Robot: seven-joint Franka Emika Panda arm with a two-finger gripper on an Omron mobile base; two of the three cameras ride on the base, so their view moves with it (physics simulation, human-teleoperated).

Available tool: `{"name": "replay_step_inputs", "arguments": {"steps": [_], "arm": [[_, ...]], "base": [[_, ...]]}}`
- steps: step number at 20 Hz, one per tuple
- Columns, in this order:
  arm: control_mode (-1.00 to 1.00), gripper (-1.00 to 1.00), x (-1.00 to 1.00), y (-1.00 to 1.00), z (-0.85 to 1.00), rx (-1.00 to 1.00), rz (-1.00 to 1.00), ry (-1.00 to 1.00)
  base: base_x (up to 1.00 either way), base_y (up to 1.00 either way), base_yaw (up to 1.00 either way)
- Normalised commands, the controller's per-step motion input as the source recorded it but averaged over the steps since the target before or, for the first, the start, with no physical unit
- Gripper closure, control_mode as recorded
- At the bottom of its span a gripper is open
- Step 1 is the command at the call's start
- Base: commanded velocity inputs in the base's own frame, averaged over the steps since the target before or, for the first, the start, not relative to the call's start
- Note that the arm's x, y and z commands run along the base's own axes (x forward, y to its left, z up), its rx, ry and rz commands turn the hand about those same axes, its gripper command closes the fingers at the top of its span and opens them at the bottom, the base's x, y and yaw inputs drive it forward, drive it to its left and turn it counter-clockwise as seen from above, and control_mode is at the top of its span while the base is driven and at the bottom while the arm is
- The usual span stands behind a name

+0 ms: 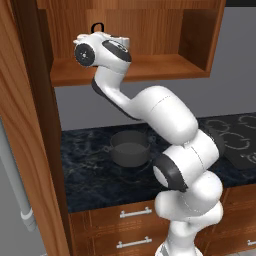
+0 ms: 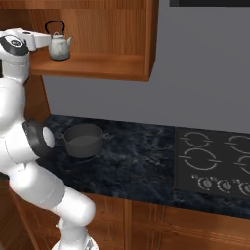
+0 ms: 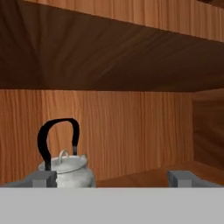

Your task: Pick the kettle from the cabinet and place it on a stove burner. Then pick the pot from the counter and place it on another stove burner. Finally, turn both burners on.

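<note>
Wooden cabinet [image 2: 97, 66] shelf carries the kettle [image 2: 59, 46]; the hand [image 3: 114, 178], spread wide, faces it, lined up off-centre for gripping.

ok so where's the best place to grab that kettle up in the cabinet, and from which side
Probably the top of the kettle's tall black arched handle: it stands upright, clear of the lid, a bar narrow enough for the open claw. Come straight in through the cabinet's open front; in the hand view the kettle sits left of the claw's centre, so shift that way first.
</note>
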Motion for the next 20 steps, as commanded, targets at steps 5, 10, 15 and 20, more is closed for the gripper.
{"name": "replay_step_inputs", "arguments": {"steps": [5, 10, 15, 20], "arm": [[-1.0, -1.0, 0.41, 0.31, 0.0, -0.02, 0.0, 0.0], [-1.0, -1.0, 0.43, 0.26, 0.0, -0.03, 0.0, 0.0], [-1.0, -1.0, 0.44, 0.03, 0.0, 0.0, 0.0, 0.0], [-1.0, -1.0, 0.35, 0.11, 0.0, 0.0, 0.0, 0.0]], "base": [[0.0, 0.0, 0.0], [0.0, 0.0, 0.0], [0.0, 0.0, 0.0], [0.0, 0.0, 0.0]]}}
